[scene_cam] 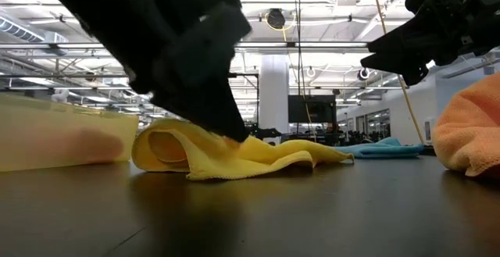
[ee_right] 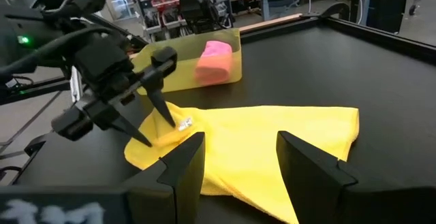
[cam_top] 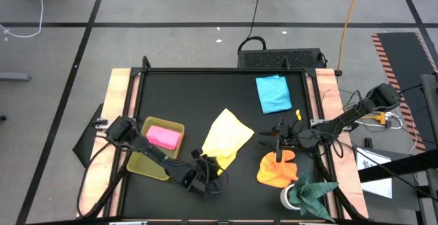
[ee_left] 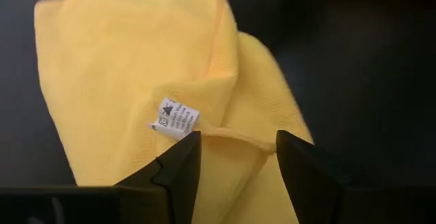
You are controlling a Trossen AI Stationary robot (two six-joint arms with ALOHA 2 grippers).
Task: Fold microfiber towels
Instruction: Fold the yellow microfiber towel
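A yellow towel (cam_top: 227,137) lies crumpled mid-table, one flap folded over, a white label (ee_left: 174,118) at its near corner. My left gripper (ee_left: 235,156) is open and slants down over that corner, the label just outside one fingertip. My right gripper (cam_top: 263,141) hovers open to the towel's right, above the table. A pink towel (cam_top: 163,137) lies rolled inside the yellow-green tray (cam_top: 147,165). The blue towel (cam_top: 274,94) lies flat at the far right. The orange towel (cam_top: 277,169) sits bunched at the near right. My left gripper comes at the yellow towel's near corner (ee_right: 178,125) slanting down from the table's near left, its open fingers (ee_right: 163,112) astride a fold of cloth. The fingertips reach the cloth's level in the low view, but I cannot tell whether they touch it.
A dark green plant stands in a white pot at the near right corner. The tray stands at the near left under the left arm. Raised wooden edges (cam_top: 122,115) line the table's left and right sides. Cables hang by the right arm.
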